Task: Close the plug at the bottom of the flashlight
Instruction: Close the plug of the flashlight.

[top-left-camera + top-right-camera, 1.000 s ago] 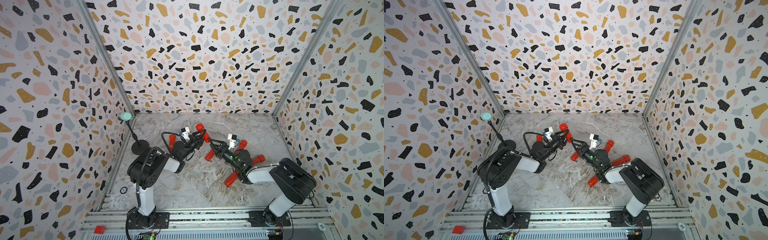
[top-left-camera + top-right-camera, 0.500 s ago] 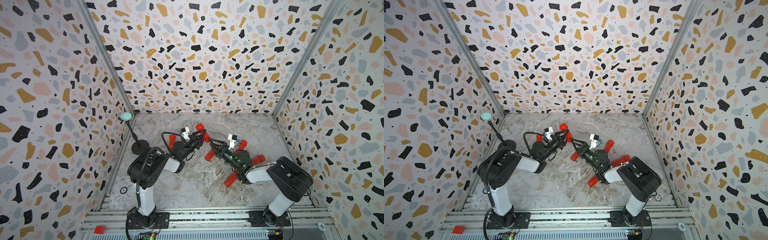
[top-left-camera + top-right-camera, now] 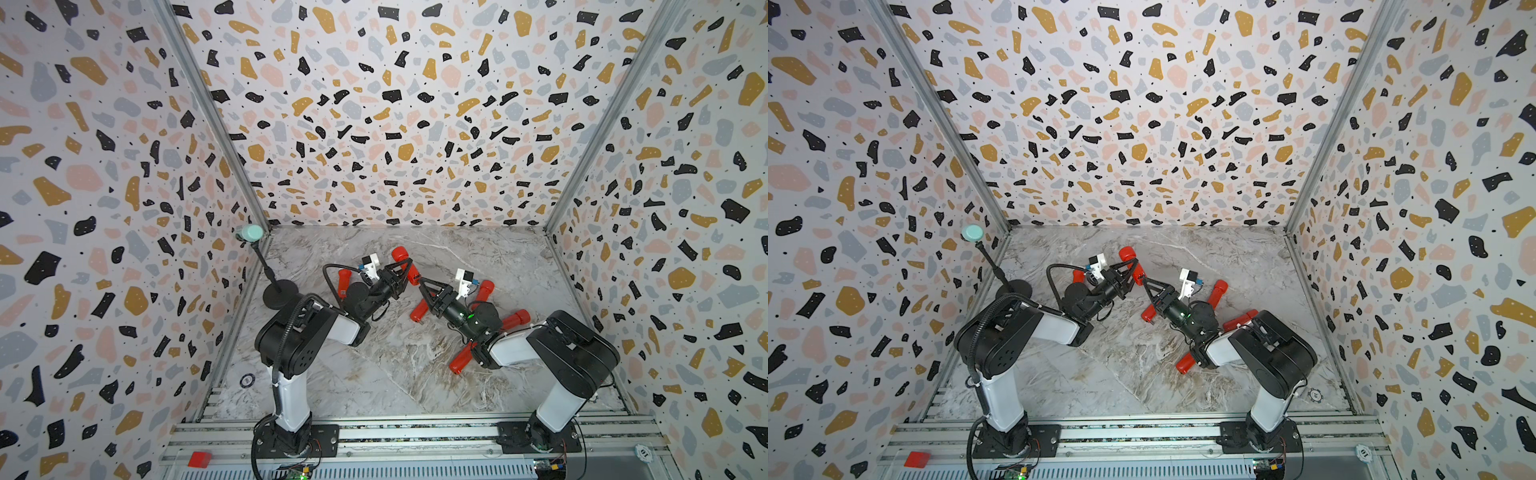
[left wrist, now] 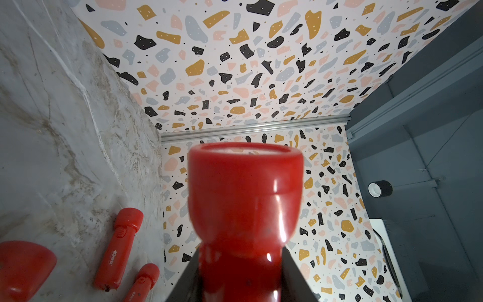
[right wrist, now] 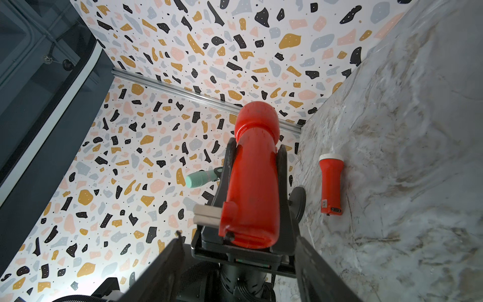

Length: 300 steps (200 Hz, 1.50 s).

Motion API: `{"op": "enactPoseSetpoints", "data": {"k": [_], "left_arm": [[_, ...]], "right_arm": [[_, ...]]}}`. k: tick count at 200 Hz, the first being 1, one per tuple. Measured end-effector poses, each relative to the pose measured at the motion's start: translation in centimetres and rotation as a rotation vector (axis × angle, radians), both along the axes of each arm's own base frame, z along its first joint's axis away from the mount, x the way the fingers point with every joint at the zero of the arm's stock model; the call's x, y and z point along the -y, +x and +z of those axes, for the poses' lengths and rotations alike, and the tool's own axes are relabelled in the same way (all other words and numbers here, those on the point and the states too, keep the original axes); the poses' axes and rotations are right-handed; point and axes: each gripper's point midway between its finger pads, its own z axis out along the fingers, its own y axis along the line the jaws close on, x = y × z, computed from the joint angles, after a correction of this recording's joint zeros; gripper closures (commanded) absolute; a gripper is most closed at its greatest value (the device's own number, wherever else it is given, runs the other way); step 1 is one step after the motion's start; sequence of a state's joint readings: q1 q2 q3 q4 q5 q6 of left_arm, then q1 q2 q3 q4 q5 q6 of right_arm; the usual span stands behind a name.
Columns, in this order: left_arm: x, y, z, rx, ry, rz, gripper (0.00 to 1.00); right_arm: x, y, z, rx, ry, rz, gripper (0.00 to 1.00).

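- The flashlight (image 3: 400, 253) is held clear of the table (image 3: 374, 374), above its middle part. It is gripped by the left gripper (image 3: 405, 268), whose jaws are closed on the red body just behind the wide head.
- In both top views its long axis is seen running from the bottom end, nearer the table's centre, up to the head. The head is pointed toward the back wall (image 3: 415, 124) and slightly to the left.
- In the right wrist view the bottom end is turned toward the camera. Whether the plug there is shut cannot be told.
- The right gripper (image 3: 424, 286) is placed at that bottom end with its jaws spread. Its fingers (image 5: 167, 261) are seen on either side, with no contact visible.
- The table is surfaced in grey marble pattern, and other red flashlights (image 3: 483, 291) are laid flat on it around the arms.
- The cell is enclosed by terrazzo-patterned walls.
- A microphone (image 3: 249, 233) on a black stand is set by the left wall, and a red block (image 3: 199, 458) is seen on the front rail.
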<state>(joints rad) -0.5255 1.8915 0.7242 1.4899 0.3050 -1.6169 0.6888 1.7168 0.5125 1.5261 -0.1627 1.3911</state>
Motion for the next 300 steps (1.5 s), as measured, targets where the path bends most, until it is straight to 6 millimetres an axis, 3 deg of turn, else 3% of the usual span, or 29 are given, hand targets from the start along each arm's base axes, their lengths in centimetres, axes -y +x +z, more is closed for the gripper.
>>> {"op": "enactPoseSetpoints", "data": {"k": [148, 300], "left_arm": [[0.0, 0.1, -0.3, -0.006, 0.000, -0.001, 1.00], [0.0, 0.0, -0.2, -0.012, -0.011, -0.004, 1.00]], "right_arm": [[0.0, -0.2, 0.9, 0.028, 0.030, -0.012, 0.37], [-0.3, 0.2, -0.8, 0.003, 0.013, -0.022, 0.42]]}}
